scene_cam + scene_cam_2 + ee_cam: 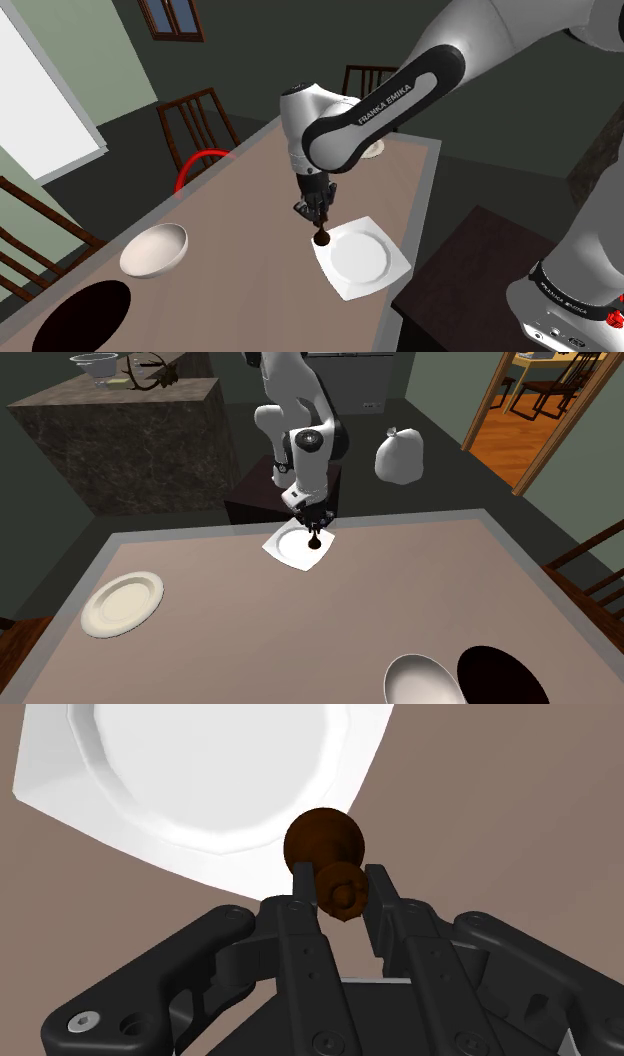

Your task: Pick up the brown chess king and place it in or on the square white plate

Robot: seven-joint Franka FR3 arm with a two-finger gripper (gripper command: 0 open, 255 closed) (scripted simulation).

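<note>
Hanging base-down from the gripper (319, 218), the king (322, 238) is at the plate's (362, 262) corner in the shoulder view; a bowl (155, 250) lies well apart. Second exterior view: king upright over the plate's edge. Wrist view: both fingers (302, 894) clamp its top, long axis running away from the hand.

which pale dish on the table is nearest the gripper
The square white plate, right beside the gripper that clasps the brown chess king; the round bowl and round plate lie far off.
</note>
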